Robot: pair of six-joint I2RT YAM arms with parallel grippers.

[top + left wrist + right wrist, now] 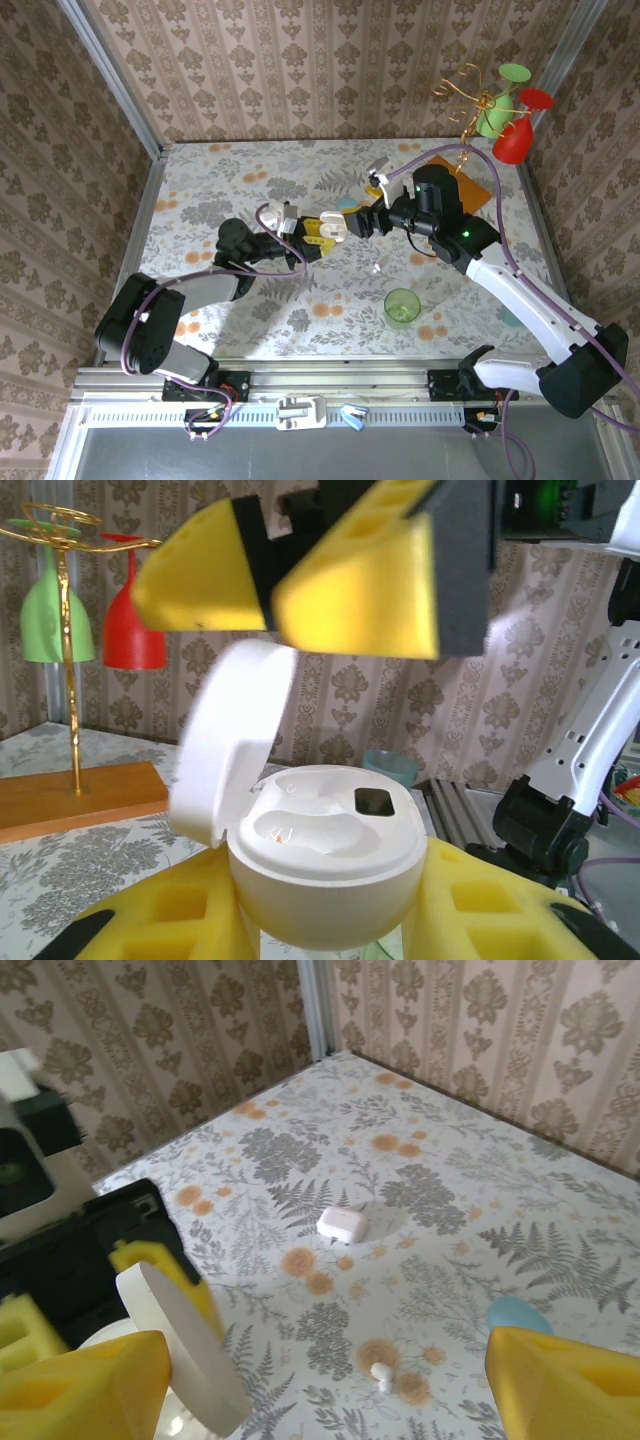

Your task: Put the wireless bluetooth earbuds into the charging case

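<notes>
Left gripper (318,230) is clamping the open white charging case (330,865) by its base. Right gripper (320,1380) is hovering over it, fingers spread wide and carrying nothing. Those fingers are crowding the raised lid and risk knocking it shut. One tiny white earbud (381,1372) is lying on the table (450,1190), well apart.

Right hand (320,1385) close over open case (330,870)
</notes>
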